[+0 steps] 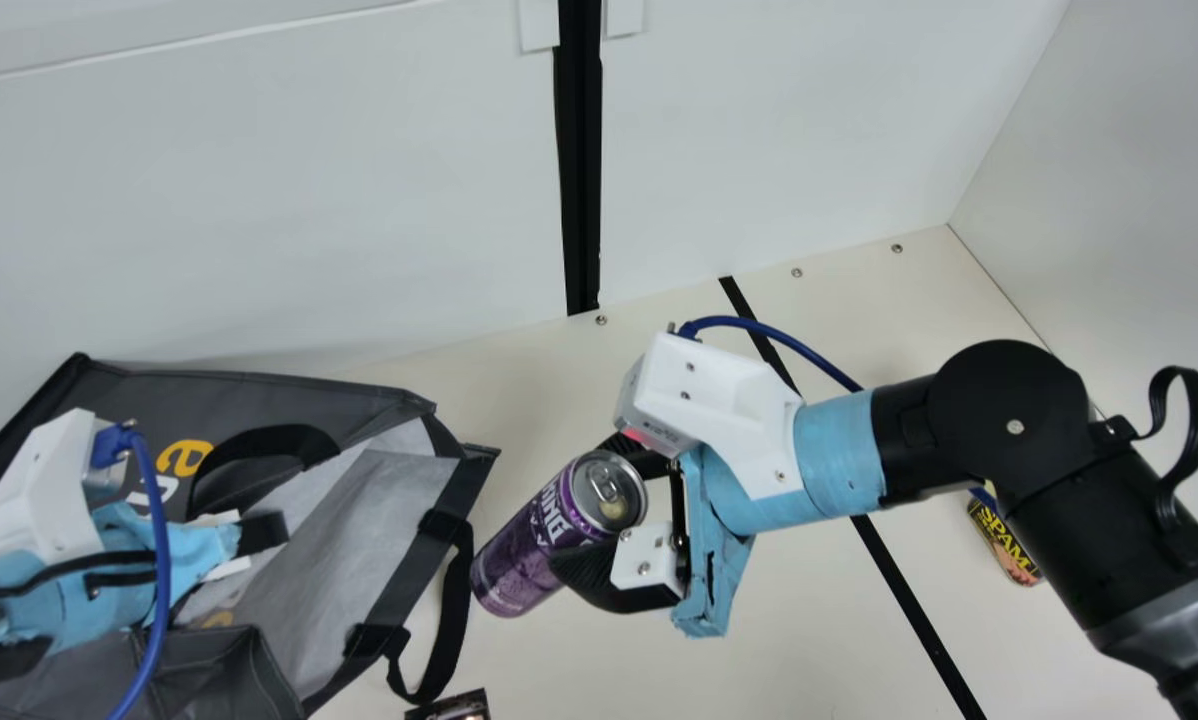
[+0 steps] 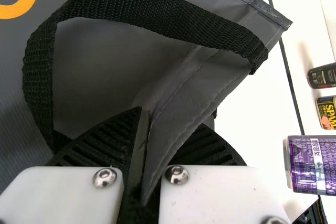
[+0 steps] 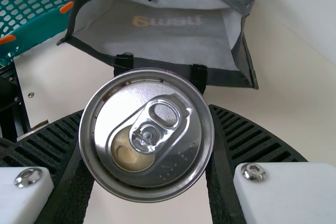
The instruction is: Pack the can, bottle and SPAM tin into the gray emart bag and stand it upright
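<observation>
Right gripper (image 1: pixel 604 512) has its two fingers parted by one purple can's (image 1: pixel 521 560) width, clamping it tilted, just beside the open mouth of one gray emart bag (image 1: pixel 359 530). Left gripper (image 1: pixel 264 533) is closed on a fold of the bag's edge. One black handle loop (image 1: pixel 453 610) hangs between bag and can. Cream table (image 1: pixel 789 620) stretches from the can to a black strip (image 1: pixel 909 600); past it sit one SPAM tin (image 1: pixel 1004 545) and, near that, one dark container (image 2: pixel 323 76). White lettering marks the can, yellow the tin.
</observation>
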Available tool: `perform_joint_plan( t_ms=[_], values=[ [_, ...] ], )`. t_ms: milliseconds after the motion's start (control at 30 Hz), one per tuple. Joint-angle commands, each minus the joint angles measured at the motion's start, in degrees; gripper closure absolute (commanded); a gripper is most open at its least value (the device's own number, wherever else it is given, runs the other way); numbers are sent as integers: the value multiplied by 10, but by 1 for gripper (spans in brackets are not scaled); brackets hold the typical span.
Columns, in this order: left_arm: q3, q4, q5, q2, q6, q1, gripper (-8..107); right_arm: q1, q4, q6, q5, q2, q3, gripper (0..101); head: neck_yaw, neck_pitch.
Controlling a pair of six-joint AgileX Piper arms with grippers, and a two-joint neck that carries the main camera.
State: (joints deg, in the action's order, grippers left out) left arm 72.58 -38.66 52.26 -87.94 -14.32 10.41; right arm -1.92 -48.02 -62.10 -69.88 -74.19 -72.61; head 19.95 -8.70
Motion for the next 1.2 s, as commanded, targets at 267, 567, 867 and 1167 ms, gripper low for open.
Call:
perform_joint_plan(
  t_ms=[267,567,867,1167],
  values=[
    [0,0,0,0,0,0,107,4,-31,-43,0,-10,1,101,0,-13],
    [0,0,0,0,0,0,107,1,-53,-73,0,-30,-2,101,0,-13],
    [0,0,0,0,0,0,107,1,-66,-99,0,-57,-18,101,0,-13],
    [0,0,0,0,0,0,107,-8,-77,-118,0,-84,-36,101,0,-13]
  ],
)
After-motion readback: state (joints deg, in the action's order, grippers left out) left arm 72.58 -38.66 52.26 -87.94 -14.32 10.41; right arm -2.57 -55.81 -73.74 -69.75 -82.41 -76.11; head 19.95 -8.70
